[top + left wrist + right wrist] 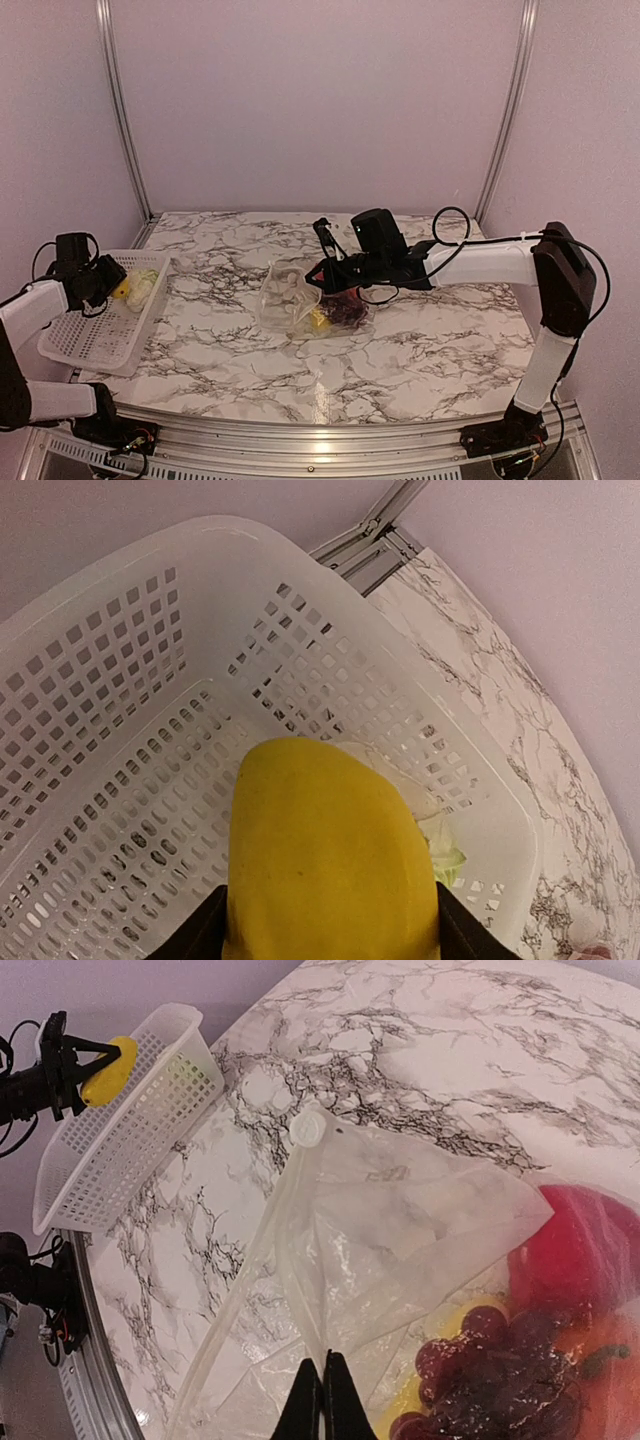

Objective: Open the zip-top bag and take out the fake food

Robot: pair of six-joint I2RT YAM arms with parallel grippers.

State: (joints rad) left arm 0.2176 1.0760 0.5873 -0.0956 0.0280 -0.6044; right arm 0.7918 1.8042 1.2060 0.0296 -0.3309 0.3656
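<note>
— At the left edge of the top view, what does the left gripper carry?
— It pinches a yellow piece above the white basket. A pale lump lies inside the basket. The zip-top bag lies at frame centre, its upper edge nipped by the right gripper.
— Left wrist view?
— The yellow piece fills the lower centre, over the white basket. The fingers clamp its sides. Recommended: spread the jaws only when well inside the rim, clear of the lump.
— Right wrist view?
— The fingertips are pressed together at bottom centre on the zip-top bag. Fake food sits inside at lower right, including a grape bunch and a red round piece. Recommended: hold the film steady so the mouth is reachable for the next pick.
</note>
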